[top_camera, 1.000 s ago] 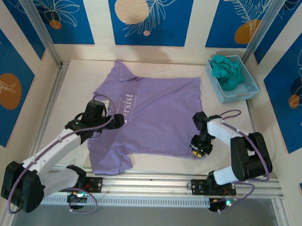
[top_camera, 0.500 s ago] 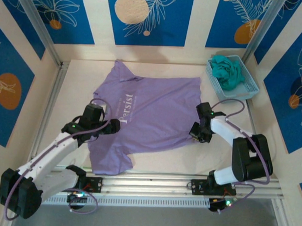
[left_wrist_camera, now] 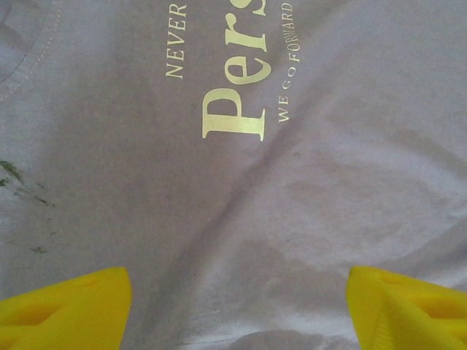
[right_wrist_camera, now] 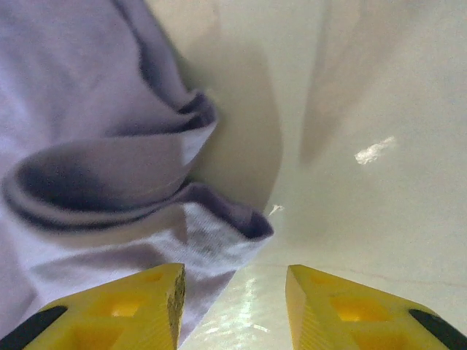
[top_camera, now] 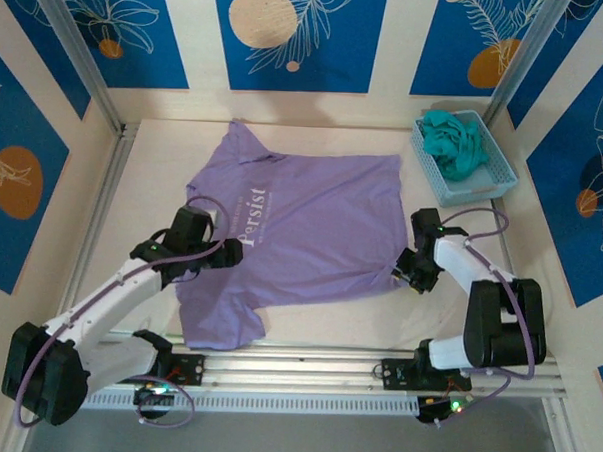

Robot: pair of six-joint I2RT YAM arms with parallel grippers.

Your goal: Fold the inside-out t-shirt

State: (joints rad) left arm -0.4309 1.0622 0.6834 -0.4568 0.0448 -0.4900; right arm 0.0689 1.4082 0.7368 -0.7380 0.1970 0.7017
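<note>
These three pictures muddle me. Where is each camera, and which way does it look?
Top camera: high behind the arms, looking down at the purple t-shirt on the table; both arms show.
Left wrist camera: on the left gripper, looking down at the shirt's print; its yellow fingers show.
Right wrist camera: on the right gripper, looking at the shirt's corner; its yellow fingers show.
Shared: all three see the shirt.

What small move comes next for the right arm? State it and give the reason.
Probably shift the right gripper slightly toward the t-shirt and close on its rumpled corner. The jaws stand open with bare table between them, and the corner lies just ahead, off to one side.
</note>
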